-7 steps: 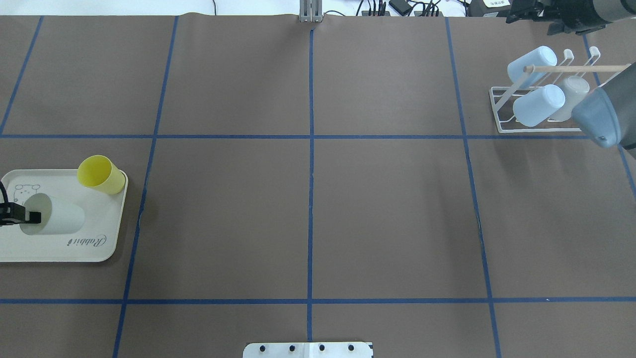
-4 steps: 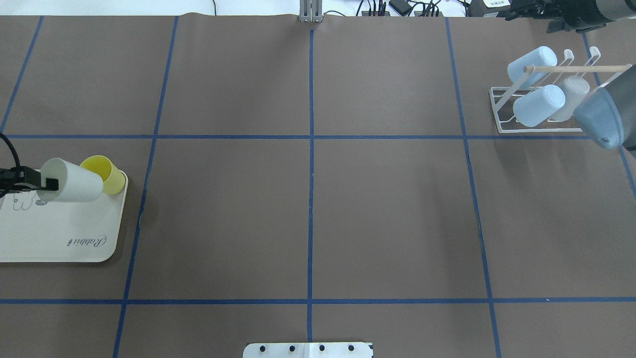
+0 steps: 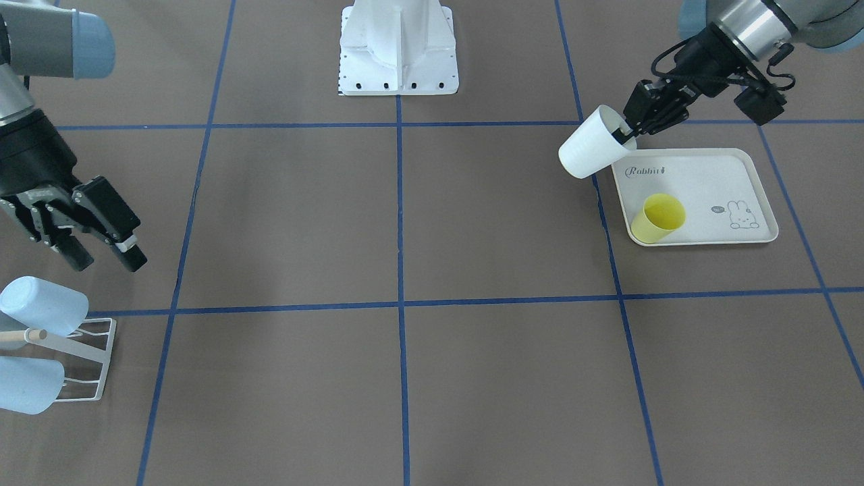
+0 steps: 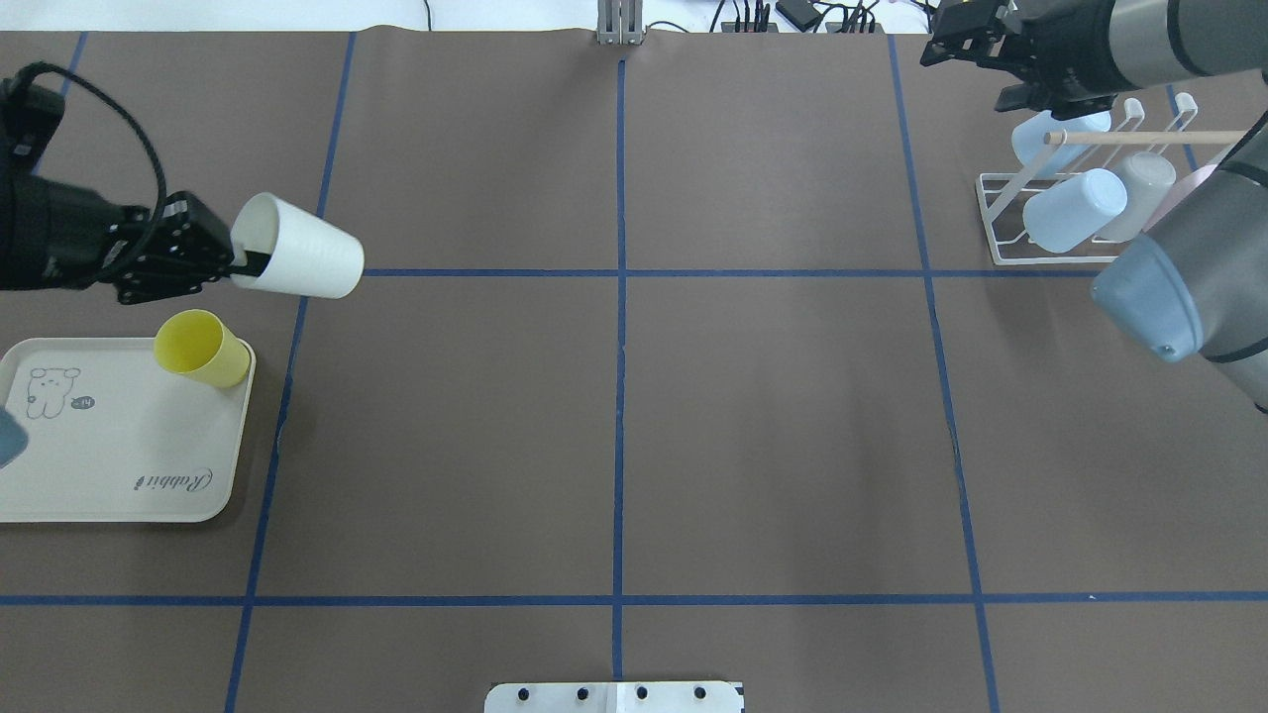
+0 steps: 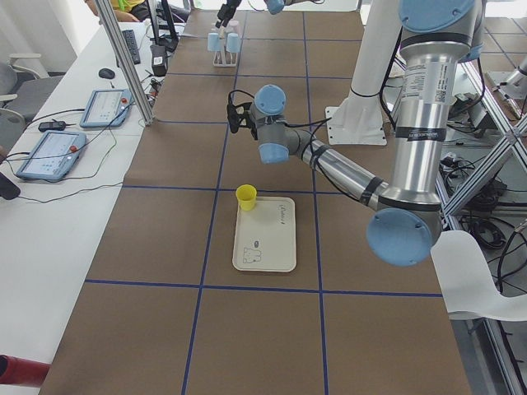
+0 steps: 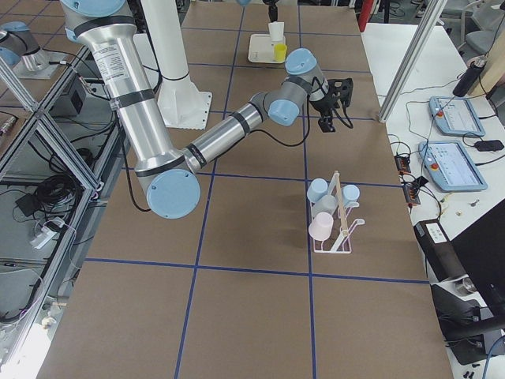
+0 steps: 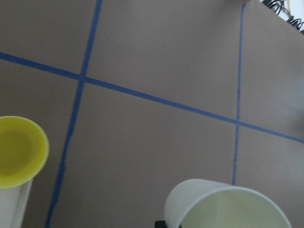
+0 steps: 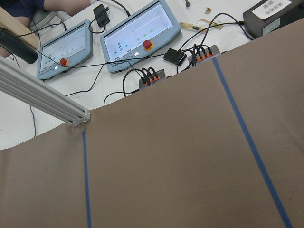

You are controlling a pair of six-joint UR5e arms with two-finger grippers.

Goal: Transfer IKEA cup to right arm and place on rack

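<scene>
As the handover stage of the task begins, the robot's left end effector (image 4: 241, 265) is clamped on the rim of a white tapered plastic cup (image 4: 302, 260), one finger inside the mouth and the other outside. Seen from overhead, the cup hangs in the air at about 9 o'clock over the brown tabletop (image 4: 614, 426). It is tipped almost onto its side, with its base pointing toward 3 o'clock. It is clear of the cream rabbit-print tray (image 4: 119, 475), which lies at its 7 o'clock. A yellow plastic cup (image 4: 201, 348) stands upright at that tray's corner.

The right end effector (image 3: 106, 260) hovers with its fingers spread apart and holds nothing. It is well apart from the cup, up at 2 o'clock near the white wire-frame rack (image 4: 985, 203). That rack carries pale blue cups (image 4: 1073, 209) under its light wooden peg (image 4: 1139, 138).

The transfer itself is not yet done. The next move appears to call for both arms to meet near the centre line. The left arm would need to present the cup's bare base and wall so the open right fingers can close on it before the left lets go.
</scene>
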